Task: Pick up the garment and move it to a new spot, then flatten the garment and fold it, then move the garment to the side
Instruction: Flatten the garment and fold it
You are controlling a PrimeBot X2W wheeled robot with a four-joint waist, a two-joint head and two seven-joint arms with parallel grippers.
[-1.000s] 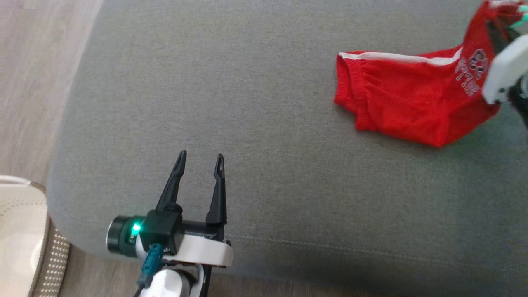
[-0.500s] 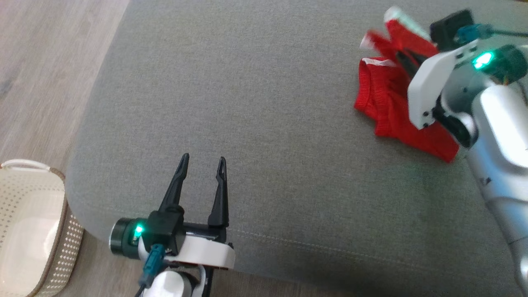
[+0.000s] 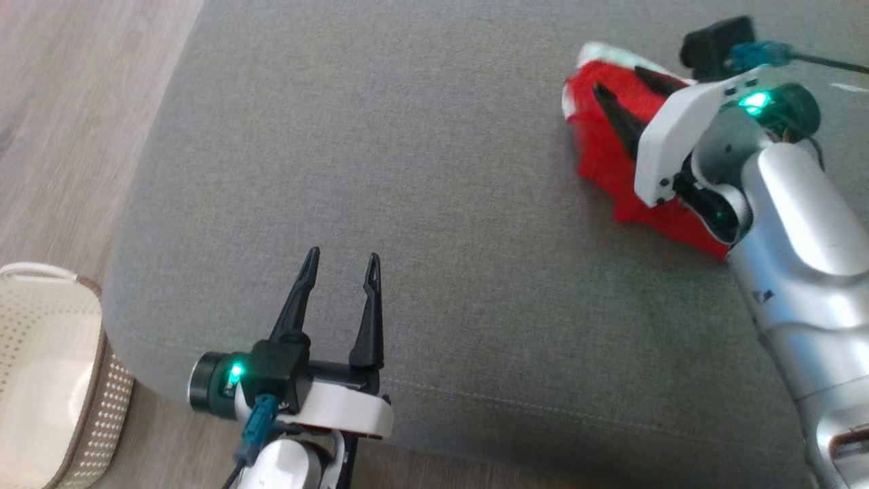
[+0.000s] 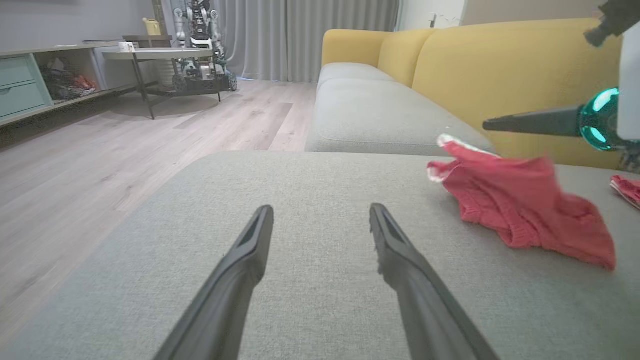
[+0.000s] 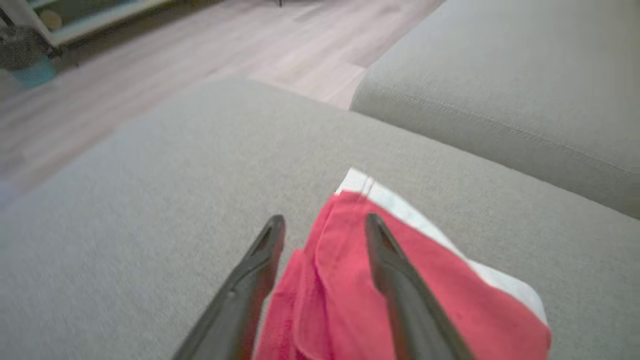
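Item 1. Red garment (image 3: 592,153), with a white band along one edge. It lies bunched on the grey cushion (image 3: 421,170), in the far right part of the head view. The white band is at its far end, and one corner is peaked upward in the left wrist view (image 4: 525,200).

Item 2. Right gripper (image 3: 616,78). It is directly over the garment with its fingers parted. In its own wrist view (image 5: 324,219) a fold of the red cloth (image 5: 330,300) lies between and beneath them. Nothing is pinched. Whether a finger touches the cloth cannot be told.

Item 3. Left gripper (image 3: 343,255). Its fingers are spread wide with nothing between them. It sits above the cushion's near edge, well apart from the garment.

Item 4. White perforated basket (image 3: 105,401), on the wooden floor (image 3: 68,102) beside the cushion's left corner.

Item 5. Yellow sofa back (image 4: 500,65), behind the cushion.
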